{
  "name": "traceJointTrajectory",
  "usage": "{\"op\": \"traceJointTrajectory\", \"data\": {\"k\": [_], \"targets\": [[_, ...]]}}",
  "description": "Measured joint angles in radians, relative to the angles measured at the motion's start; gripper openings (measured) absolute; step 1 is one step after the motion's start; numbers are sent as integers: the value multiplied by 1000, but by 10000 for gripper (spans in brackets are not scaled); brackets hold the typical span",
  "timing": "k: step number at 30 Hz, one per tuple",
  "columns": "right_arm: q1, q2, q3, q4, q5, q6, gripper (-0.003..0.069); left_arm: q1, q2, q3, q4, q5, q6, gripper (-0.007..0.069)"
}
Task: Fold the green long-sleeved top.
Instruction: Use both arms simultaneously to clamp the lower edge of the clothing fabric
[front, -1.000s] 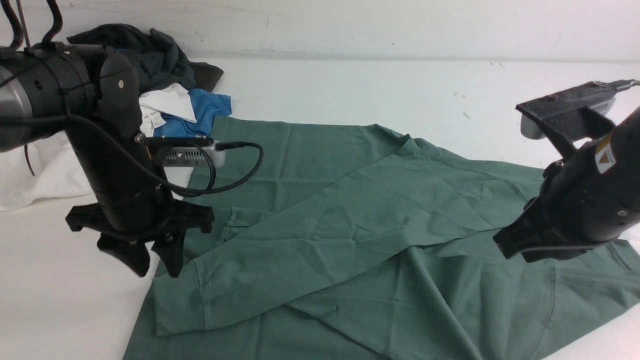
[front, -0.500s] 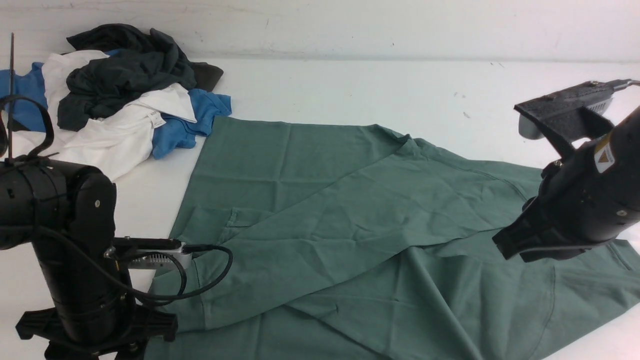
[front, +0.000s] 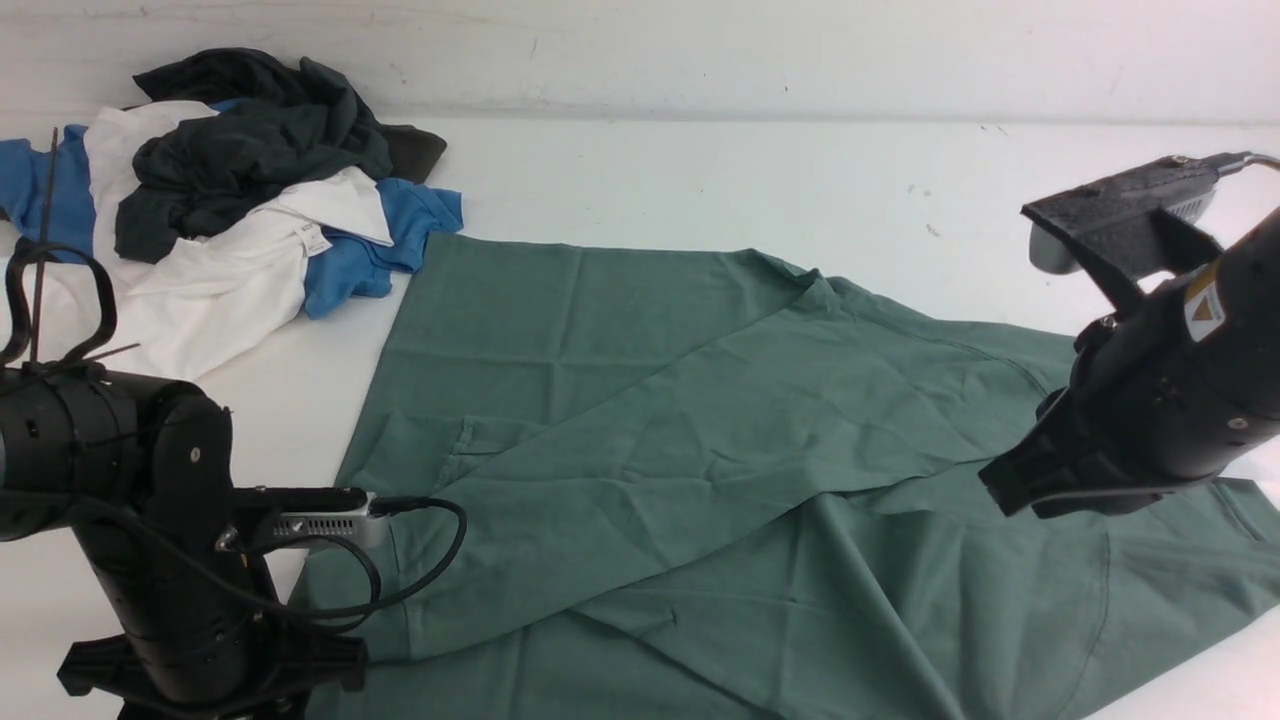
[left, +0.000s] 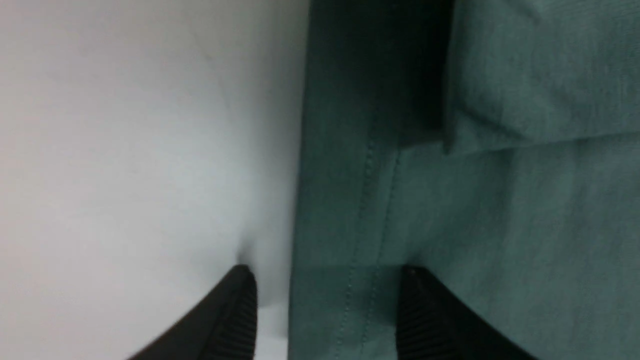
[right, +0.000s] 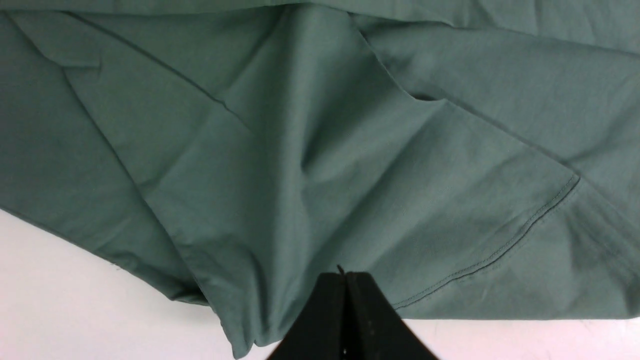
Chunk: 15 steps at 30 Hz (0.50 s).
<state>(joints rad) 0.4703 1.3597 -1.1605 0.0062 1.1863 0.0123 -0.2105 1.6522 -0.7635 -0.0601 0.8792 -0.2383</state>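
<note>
Lately: my left gripper (left: 331, 306) had dropped from the sleeve to the near-left hem of the green top (front: 700, 430), jaws wide astride the edge, gripping nothing; I judged a fold grab next. Top: spread across the table (front: 700, 170). My right gripper (front: 1005, 490): pinched closed, empty, hovering over it. Hidden: left gripper's tips in the front view, and the logo.

The black left arm (front: 130, 500) has looping cables (front: 461, 530) and a grey box (front: 325, 525). The black right arm (front: 1180, 400) has a triangle sticker (front: 1205, 312).
</note>
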Motion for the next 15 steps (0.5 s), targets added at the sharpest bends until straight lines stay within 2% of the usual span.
{"op": "traceJointTrajectory", "data": {"k": [3,4,6,8,15], "targets": [[0,0,0,3,-2,-1,-15,0,1,0,-12,0,3,269],[0,0,0,3,-2,-5,-15,0,1,0,-28,0,9,175],[0,0,0,3,6,-12,-15,-3,-2,0,-43,-3,28,59],[0,0,0,3,25,-12,-15,-3,-10,1,-46,-4,44,26],[0,-2,5,13,47,-114,-15,-3,-139,23,-24,90,53,19]]}}
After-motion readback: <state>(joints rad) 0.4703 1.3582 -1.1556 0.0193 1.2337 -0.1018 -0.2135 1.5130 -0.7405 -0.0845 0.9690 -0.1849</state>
